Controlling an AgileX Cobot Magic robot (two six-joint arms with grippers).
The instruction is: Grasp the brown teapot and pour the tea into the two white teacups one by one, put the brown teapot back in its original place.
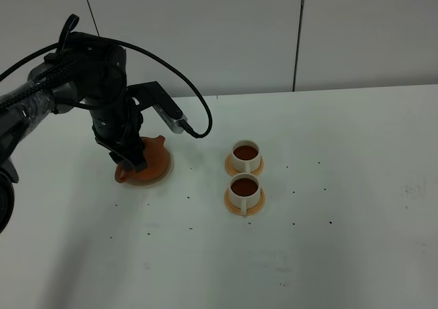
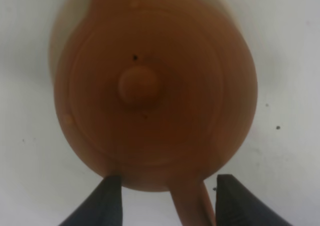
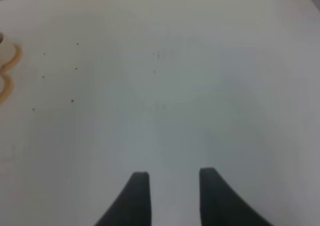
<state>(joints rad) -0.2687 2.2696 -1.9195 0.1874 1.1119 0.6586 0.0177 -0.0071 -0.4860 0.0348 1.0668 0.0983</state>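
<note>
Straddling the teapot handle [image 2: 190,206]: my left end effector [image 2: 167,198], jaws spread wide, one finger on each side of the handle, neither visibly pressing it. Nothing held.

Brown teapot [image 2: 150,85]: upright, lid knob [image 2: 139,84] centred, seated on the cream disc [image 1: 166,170] that is its original place, on the left of the worktop [image 1: 342,254].

Two white teacups [image 1: 245,157] and [image 1: 244,189]: each on an orange coaster, both showing dark tea [image 1: 245,151], well apart from the pot.

Judged stage: pouring done, pot set down, release under way. To finish well, I should lift straight up along the handle, jaws kept wide, so no finger drags the loop and shifts the pot off its disc.

Right end effector [image 3: 170,196]: parted, empty, over bare worktop.
</note>
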